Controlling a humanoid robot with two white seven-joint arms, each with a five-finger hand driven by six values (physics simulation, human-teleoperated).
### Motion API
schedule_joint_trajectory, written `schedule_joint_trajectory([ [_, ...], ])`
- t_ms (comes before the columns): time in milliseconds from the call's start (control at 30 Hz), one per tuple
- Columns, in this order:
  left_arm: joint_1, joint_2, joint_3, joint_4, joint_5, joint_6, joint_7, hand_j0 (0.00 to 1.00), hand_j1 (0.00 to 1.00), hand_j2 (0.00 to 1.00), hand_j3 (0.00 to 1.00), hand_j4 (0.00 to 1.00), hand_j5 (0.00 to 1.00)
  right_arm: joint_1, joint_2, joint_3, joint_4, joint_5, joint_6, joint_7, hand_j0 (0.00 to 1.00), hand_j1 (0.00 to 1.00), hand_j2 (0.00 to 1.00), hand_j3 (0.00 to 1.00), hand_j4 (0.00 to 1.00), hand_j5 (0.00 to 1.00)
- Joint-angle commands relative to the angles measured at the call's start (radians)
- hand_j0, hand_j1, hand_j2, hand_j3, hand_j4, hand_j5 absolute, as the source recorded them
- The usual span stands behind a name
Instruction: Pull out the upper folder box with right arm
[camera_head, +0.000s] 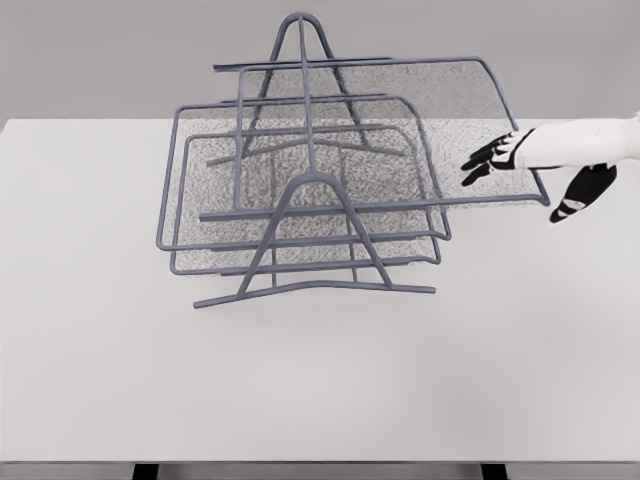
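The right robot hand (515, 160), white with black fingers, comes in from the right edge and hovers at the right rim of the upper grey wire-mesh folder tray (400, 130). Its fingers (485, 160) are spread and point left over the mesh, above the tray's right front corner; the thumb (582, 193) hangs lower, outside and to the right of the rim. The robot hand is apart, not closed on anything; whether the fingertips touch the mesh cannot be told.

The upper tray stands shifted out to the right of the stack, toward the robot hand, its front rail running left from just below the hand. To the left of the hand, and lower, sit two more grey mesh trays (300, 215), one above the other, carried in a grey metal wire rack with A-shaped end frames (315, 240). The rack stands on the plain white tabletop (320, 390), which stretches wide below and in front of the hand. The left arm is out of view.
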Motion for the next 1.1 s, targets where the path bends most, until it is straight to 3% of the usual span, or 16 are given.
schedule_joint_trajectory([
  [0, 0.0, 0.0, -0.001, 0.0, 0.0, 0.0, 0.0, 1.0, 1.0, 1.0, 1.0, 1.0, 1.0, 0.006, -0.017, 0.018, 0.028, 0.139, -0.019, 0.002, 1.0, 1.0, 1.0, 1.0, 1.0, 1.0],
  [800, 0.0, 0.0, 0.001, 0.0, 0.0, 0.0, 0.0, 1.0, 1.0, 1.0, 1.0, 1.0, 1.0, 0.012, -0.066, 0.016, 0.024, 0.13, -0.019, 0.002, 1.0, 1.0, 1.0, 1.0, 1.0, 1.0],
  [1033, 0.0, 0.0, 0.001, 0.0, 0.0, 0.0, 0.0, 1.0, 1.0, 1.0, 1.0, 1.0, 1.0, 0.003, -0.089, 0.013, -0.001, 0.073, -0.019, 0.002, 1.0, 1.0, 1.0, 1.0, 1.0, 1.0],
  [1067, 0.0, 0.0, -0.001, 0.0, 0.0, 0.0, 0.0, 1.0, 1.0, 1.0, 1.0, 1.0, 1.0, 0.008, -0.087, -0.021, -0.002, 0.055, -0.019, 0.002, 1.0, 1.0, 1.0, 1.0, 1.0, 1.0],
])
